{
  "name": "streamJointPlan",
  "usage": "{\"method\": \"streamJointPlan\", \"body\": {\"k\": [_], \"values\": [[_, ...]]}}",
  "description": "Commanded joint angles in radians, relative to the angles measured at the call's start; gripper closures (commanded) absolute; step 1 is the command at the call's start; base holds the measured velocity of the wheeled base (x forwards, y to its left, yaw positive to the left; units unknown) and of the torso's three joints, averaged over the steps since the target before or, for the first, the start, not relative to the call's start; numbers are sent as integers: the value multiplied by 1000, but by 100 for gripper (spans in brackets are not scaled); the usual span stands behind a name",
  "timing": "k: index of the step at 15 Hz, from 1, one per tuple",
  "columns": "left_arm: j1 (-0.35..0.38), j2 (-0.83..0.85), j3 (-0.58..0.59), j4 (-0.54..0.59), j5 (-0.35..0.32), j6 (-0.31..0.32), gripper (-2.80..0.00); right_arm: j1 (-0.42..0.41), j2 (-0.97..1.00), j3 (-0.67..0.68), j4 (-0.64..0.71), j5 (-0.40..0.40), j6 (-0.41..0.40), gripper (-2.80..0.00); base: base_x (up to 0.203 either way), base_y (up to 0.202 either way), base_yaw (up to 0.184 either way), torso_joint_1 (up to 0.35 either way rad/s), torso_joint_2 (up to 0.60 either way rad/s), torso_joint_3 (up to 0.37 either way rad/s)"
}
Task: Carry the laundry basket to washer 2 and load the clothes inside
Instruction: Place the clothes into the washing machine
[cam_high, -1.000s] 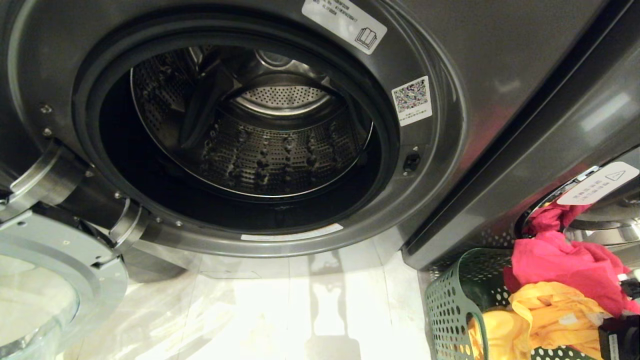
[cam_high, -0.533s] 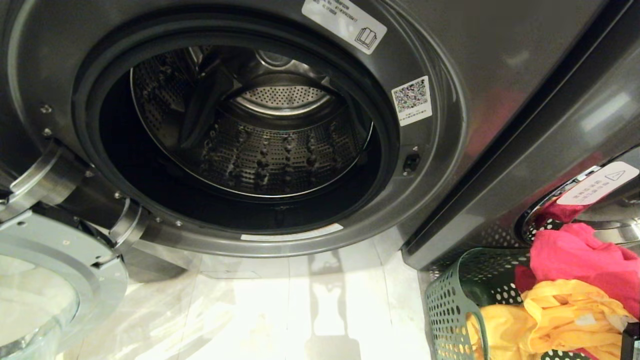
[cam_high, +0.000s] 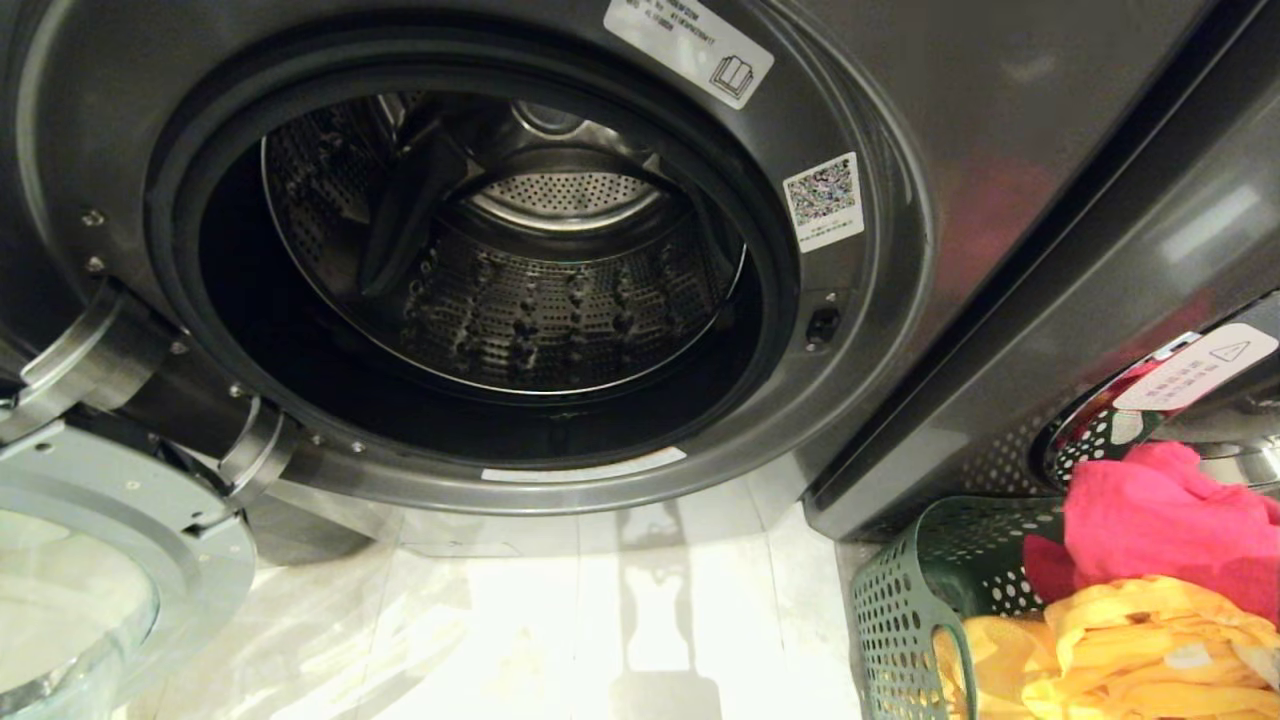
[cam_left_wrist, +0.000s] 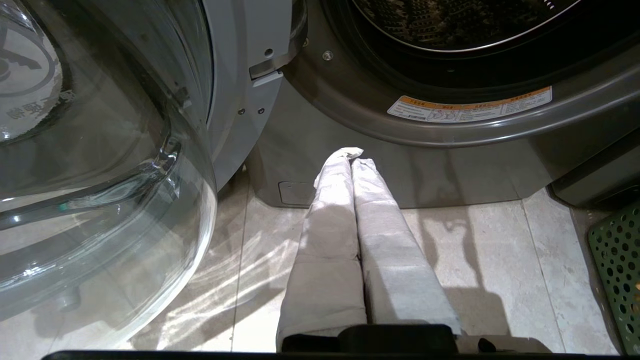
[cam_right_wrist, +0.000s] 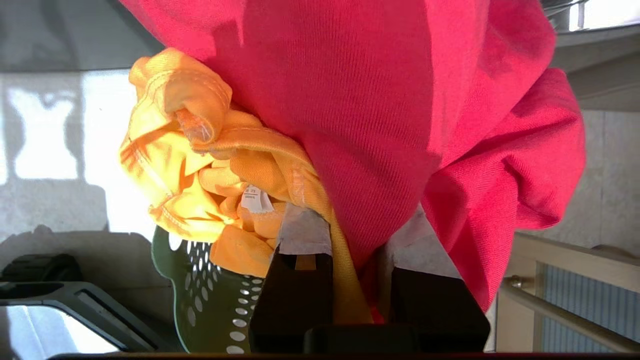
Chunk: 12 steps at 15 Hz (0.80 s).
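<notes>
My right pincer (cam_right_wrist: 356, 280) is clamped on a bunch of the clothes — the pink-red garment (cam_right_wrist: 380, 115) and the yellow garment (cam_right_wrist: 200, 170) are both pinched between my padded fingers (cam_right_wrist: 305, 232), the pink one draping over the front of the grip and the yellow bulging to one side. In the head view the bundle sits at the lower right, over the laundry basket (cam_high: 905, 600), which stands on the tiled floor (cam_high: 620, 620) just beside the washer's front. The washer (cam_high: 900, 250) has its door (cam_high: 110, 560) swung wide to the left, and the drum (cam_high: 520, 290) looks empty as far as I can see into it.

My left pincer (cam_left_wrist: 356, 160) is pressed shut with nothing in it, held low in front of the washer's base, out of the way.

The step, as I judge it, is lifting this bundle clear and carrying it to the drum. To do it well I need enough height that the hanging cloth clears the basket rim without dragging the basket along. Then I cross leftward and reach well past the rubber door seal (cam_high: 780, 300) before letting go — dropped short, trailing fabric could catch on the lip. Two garments in one pinch may slip, so a steady, unhurried swing seems wise.
</notes>
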Motion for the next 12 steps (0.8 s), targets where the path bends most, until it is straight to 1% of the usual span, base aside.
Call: {"method": "streamJointPlan", "body": {"k": [1, 4, 8, 10, 12], "values": [[0, 0, 40, -1, 0, -1, 0, 2, -137, -74, 150, 1, -1, 0, 0, 0, 0, 0, 0, 0], [0, 0, 40, -1, 0, -1, 0, 4, -255, -108, 305, 2, -2, 0, 0, 0, 0, 0, 0, 0], [0, 0, 40, -1, 0, -1, 0, 3, -410, -136, 474, 2, -1, 0, 0, 0, 0, 0, 0, 0], [0, 0, 40, -1, 0, -1, 0, 2, -488, -128, 531, 2, -1, 0, 0, 0, 0, 0, 0, 0], [0, 0, 40, -1, 0, -1, 0, 2, -532, -74, 554, 2, -2, 0, 0, 0, 0, 0, 0, 0]]}}
